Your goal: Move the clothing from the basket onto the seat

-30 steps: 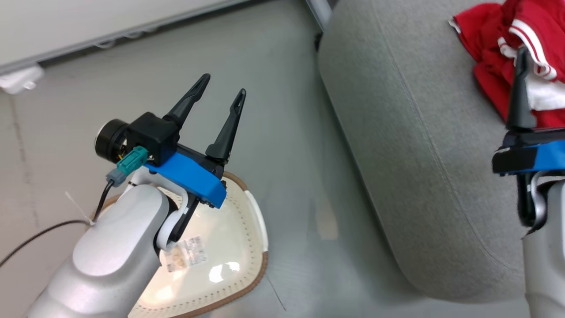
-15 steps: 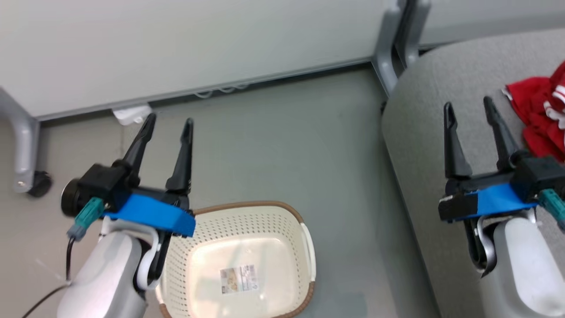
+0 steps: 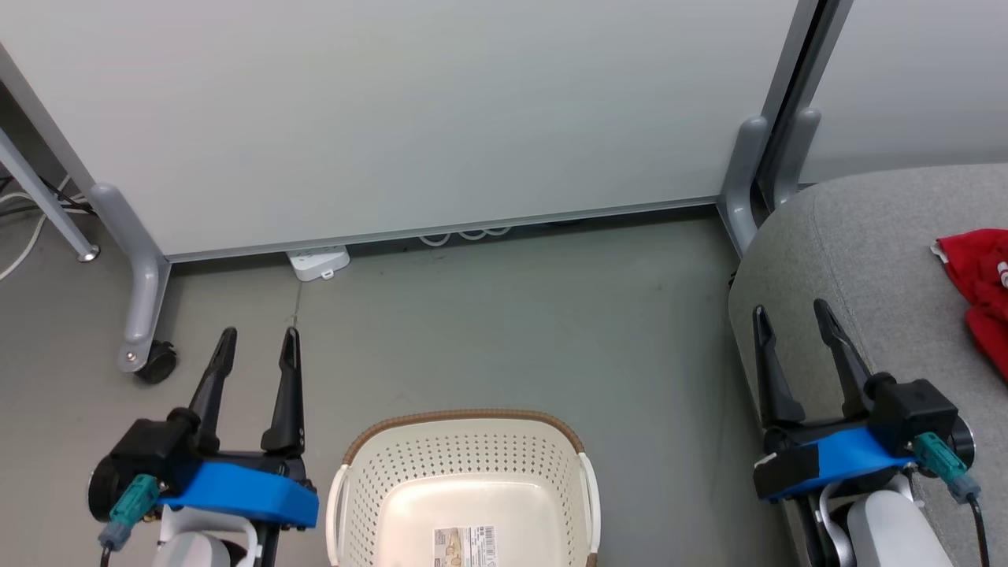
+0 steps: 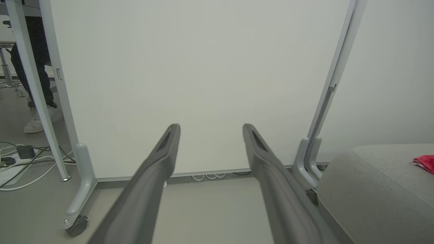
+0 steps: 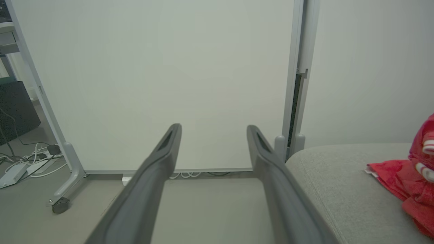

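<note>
Red clothing [image 3: 980, 283] lies bunched on the seat [image 3: 866, 260]. It is likely soft, light and limp, so pinch a raised fold. The left gripper [image 3: 260, 337] and right gripper [image 3: 791, 309] gape wide, holding nothing.

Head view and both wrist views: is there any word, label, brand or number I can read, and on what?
Sticker on the floor of the basket: printed, too small to read.
Clothing on the seat: no lettering shows.
Nothing else carries readable text.
</note>
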Controlling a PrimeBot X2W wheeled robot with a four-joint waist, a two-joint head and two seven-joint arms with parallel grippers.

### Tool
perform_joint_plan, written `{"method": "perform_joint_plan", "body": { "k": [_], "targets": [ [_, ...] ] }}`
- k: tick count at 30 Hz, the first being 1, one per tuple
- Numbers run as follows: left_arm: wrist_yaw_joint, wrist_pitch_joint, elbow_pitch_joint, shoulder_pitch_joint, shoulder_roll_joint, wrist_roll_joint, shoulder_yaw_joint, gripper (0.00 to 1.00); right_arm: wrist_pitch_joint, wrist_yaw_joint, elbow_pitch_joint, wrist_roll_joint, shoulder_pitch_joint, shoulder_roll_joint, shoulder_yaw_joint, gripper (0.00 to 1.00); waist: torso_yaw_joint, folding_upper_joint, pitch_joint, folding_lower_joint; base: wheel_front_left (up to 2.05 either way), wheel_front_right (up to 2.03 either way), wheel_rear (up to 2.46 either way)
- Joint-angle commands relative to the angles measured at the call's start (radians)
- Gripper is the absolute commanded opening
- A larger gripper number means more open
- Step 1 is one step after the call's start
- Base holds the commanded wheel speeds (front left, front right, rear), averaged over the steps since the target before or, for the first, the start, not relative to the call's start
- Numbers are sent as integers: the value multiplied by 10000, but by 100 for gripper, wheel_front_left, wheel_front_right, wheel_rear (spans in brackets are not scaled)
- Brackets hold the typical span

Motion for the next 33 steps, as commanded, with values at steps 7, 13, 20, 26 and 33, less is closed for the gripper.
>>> {"method": "perform_joint_plan", "body": {
  "k": [7,13,20,26,33],
  "targets": [
    [-486,-31,138,933,-503,592,647,100,-2,-11,89,172,847,147,5,100,107,0,-457,1,0,0,0],
    [-697,-31,240,1222,-779,851,981,100,-2,-11,110,310,1225,247,-112,100,97,0,-567,1,0,0,0],
    [-819,-31,348,1373,-954,996,1188,100,-2,-11,165,380,1487,311,-211,100,67,0,-663,1,0,0,0],
    [-867,-31,431,1461,-1014,1055,1320,100,-2,-11,210,359,1581,341,-216,100,43,0,-719,1,0,0,0],
    [-900,-31,496,1485,-1047,1100,1375,100,-2,-11,251,410,1577,356,-232,100,51,0,-745,1,0,0,0]
  ]
}}
